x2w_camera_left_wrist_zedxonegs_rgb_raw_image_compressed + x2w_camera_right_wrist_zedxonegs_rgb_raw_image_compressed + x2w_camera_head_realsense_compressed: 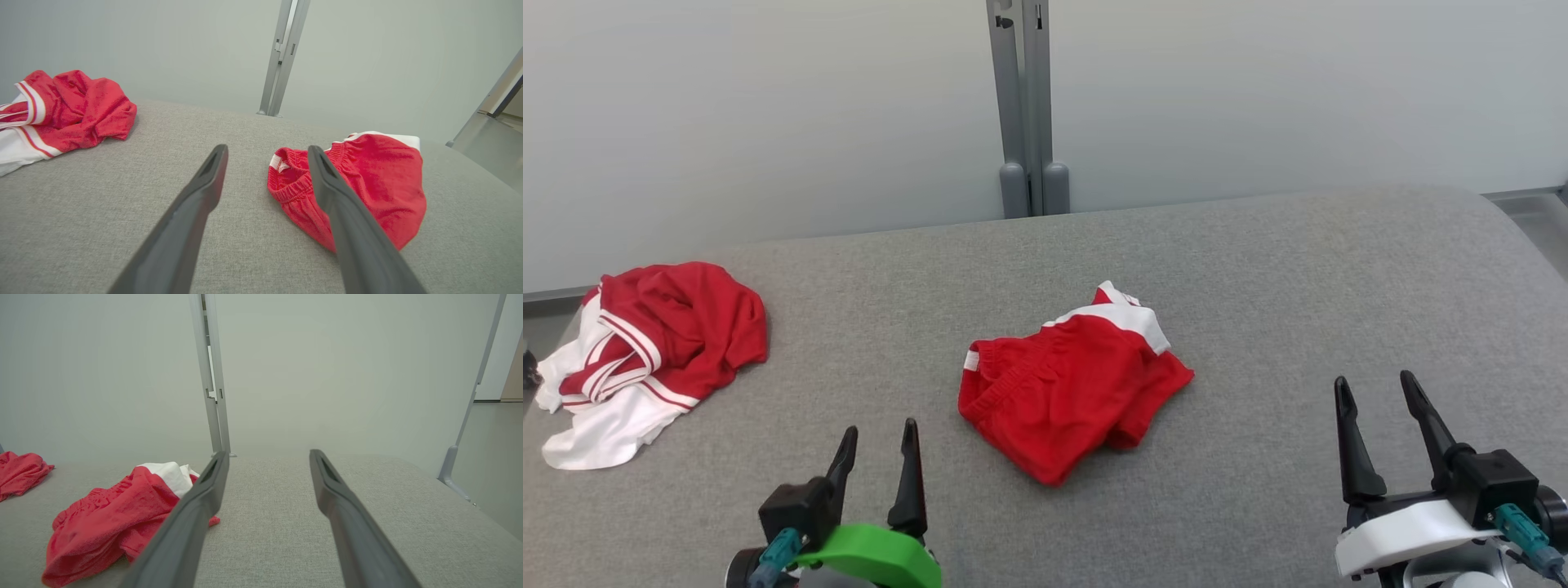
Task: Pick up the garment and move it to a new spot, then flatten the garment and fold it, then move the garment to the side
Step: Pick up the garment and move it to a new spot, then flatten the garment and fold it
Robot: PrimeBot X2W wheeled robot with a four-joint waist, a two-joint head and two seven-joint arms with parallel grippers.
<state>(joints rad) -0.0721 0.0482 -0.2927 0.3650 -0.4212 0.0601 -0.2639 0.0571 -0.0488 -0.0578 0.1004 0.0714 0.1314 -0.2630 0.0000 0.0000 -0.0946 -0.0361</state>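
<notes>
One grey bench is seen. Two garments are counted on it: one pair of red shorts lying in front of the central post, and one crumpled red-and-white garment well to the left of that post. Two tools are counted, the left tool and the right tool, each with two dark fingers, four in all. A second post is seen far to the right of the first.
</notes>
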